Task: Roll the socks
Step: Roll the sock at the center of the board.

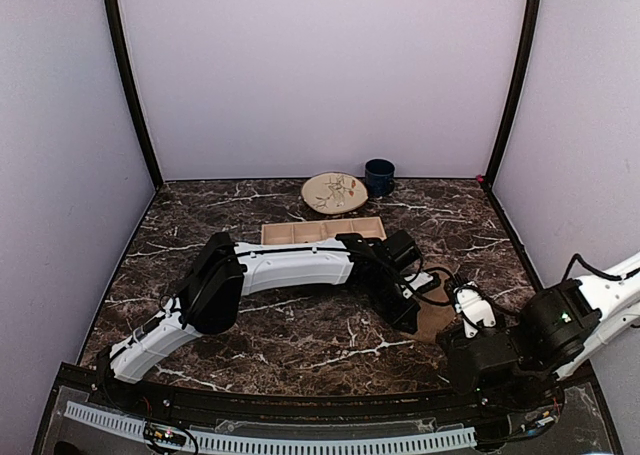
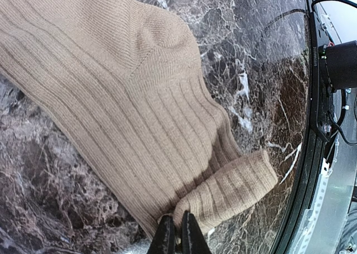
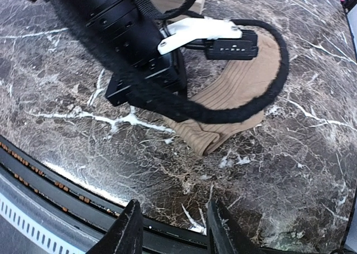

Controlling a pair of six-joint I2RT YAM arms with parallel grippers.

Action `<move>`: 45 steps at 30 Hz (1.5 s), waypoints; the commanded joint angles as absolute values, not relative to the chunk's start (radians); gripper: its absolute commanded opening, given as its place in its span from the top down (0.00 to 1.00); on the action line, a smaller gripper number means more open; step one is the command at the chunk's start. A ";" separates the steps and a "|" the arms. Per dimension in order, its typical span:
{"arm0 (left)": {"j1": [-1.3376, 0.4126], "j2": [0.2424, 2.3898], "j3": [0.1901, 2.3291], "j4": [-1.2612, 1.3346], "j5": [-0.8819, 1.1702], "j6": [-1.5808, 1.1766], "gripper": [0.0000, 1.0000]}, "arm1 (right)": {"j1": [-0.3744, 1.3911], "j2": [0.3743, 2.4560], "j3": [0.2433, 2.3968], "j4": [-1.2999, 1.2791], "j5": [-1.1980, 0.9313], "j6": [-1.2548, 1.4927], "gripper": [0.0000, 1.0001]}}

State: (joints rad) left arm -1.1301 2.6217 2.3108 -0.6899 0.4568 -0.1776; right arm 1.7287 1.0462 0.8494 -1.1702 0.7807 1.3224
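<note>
Clenching the folded end of the tan sock [image 2: 128, 114], the left pincer [image 2: 178, 217] holds it.

The plain tan ribbed sock [image 2: 111, 97] lies flat, spread out ahead of the left gripper [image 2: 177, 234], one end turned over into a short roll just at its closed tips.

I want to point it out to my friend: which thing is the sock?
On the dark marble table, look near the front edge, right of centre. There lies a plain tan ribbed fabric sock, one end folded over and pinched by the left gripper. It is the only soft cloth thing in view.
</note>
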 commanded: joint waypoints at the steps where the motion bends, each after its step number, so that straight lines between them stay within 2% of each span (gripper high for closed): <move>1: -1.143 2.725 2.251 -0.809 0.380 -0.154 0.96 | 1.743 1.032 0.815 -1.071 0.758 1.212 0.62; 15: -1.142 2.737 2.205 -0.708 0.262 -0.149 0.97 | 1.697 0.977 0.679 -0.880 0.655 1.055 0.60; 19: -1.145 2.759 2.213 -0.711 0.194 -0.135 0.97 | 1.671 1.078 0.689 -0.851 0.622 1.006 0.59; 26: -1.173 2.746 2.188 -0.716 0.151 -0.115 0.97 | 1.670 1.373 0.742 -0.889 0.631 1.038 0.56; 38: -1.180 2.696 2.049 -0.648 0.163 -0.089 0.98 | 1.602 1.585 0.883 -1.012 0.675 1.023 0.41; 45: -1.181 2.702 2.049 -0.648 0.164 -0.068 0.98 | 1.504 1.588 0.907 -1.076 0.681 0.970 0.41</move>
